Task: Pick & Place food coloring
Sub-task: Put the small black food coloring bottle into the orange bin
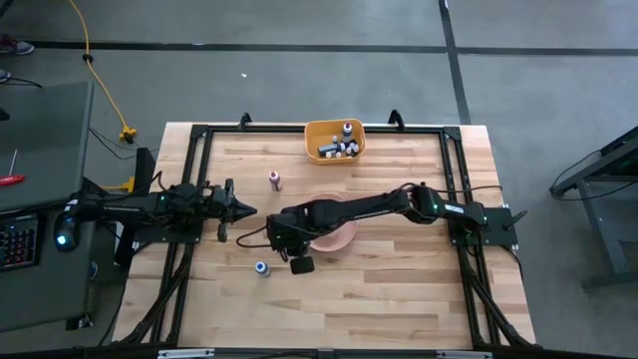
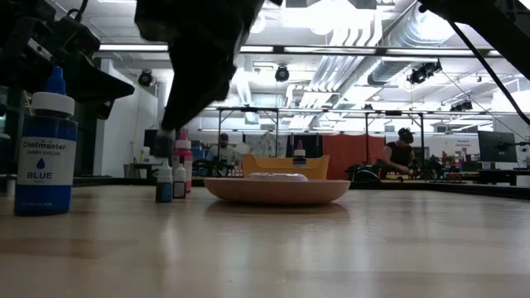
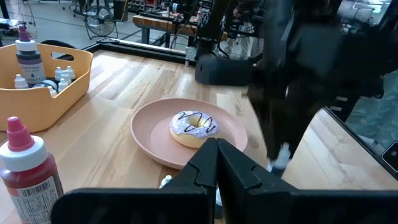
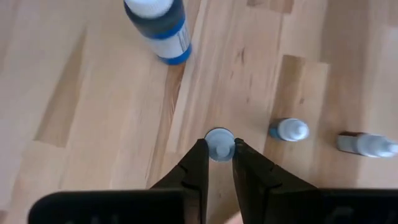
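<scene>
My right gripper (image 4: pixel 219 148) reaches over the table's middle (image 1: pixel 275 237), just left of the pink plate (image 1: pixel 337 237), and is shut on a tiny whitish-capped food coloring bottle (image 4: pixel 219 143). Two more tiny bottles (image 4: pixel 290 129) (image 4: pixel 367 145) rest on the wood beside it. A larger blue-capped bottle (image 1: pixel 261 267) stands upright nearer the front, and a red-capped bottle (image 1: pixel 274 179) stands farther back. Several bottles lie in the orange bin (image 1: pixel 335 140). My left gripper (image 3: pixel 215 149) waits shut at the table's left (image 1: pixel 239 209). My right gripper pinches the tiny bottle by its cap end (image 4: pixel 219 152) between the two fingertips. The fingers slant steeply down from the table's right. In the left wrist view the bottle (image 3: pixel 281 157) hangs below the fingers and looks clear of the wood.
The pink plate with a glazed doughnut (image 3: pixel 194 127) sits right beside my right arm. The orange bin stands at the far edge. A black frame (image 1: pixel 199 135) borders the table. Bare wood lies toward the near edge.
</scene>
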